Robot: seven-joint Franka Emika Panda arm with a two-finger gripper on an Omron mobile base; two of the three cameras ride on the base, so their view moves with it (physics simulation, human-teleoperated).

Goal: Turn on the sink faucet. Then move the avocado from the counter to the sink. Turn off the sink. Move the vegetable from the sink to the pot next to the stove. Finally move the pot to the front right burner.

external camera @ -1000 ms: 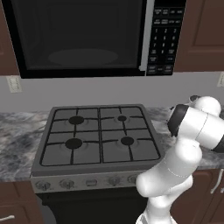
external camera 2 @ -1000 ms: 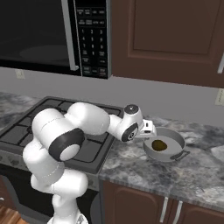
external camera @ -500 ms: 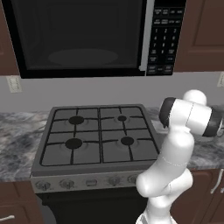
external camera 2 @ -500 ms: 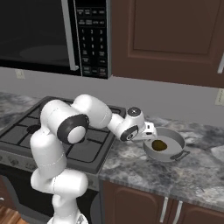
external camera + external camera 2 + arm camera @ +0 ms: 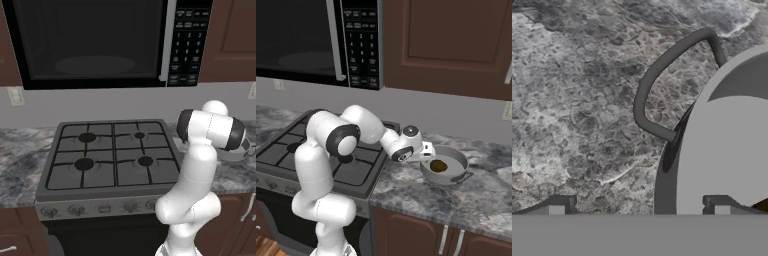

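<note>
The stove [image 5: 112, 155] is seen at the left of the left base view, its four burners bare; the pot [image 5: 235, 151] is largely hidden there behind the arm. In the right base view the pot [image 5: 452, 161] is shown on the counter [image 5: 491, 195] right of the stove, the avocado [image 5: 438, 165] lying inside, the gripper [image 5: 427, 151] at its near rim. In the hand view the fingers [image 5: 559, 203] are spread wide, holding nothing, beside the pot's loop handle [image 5: 657, 75].
</note>
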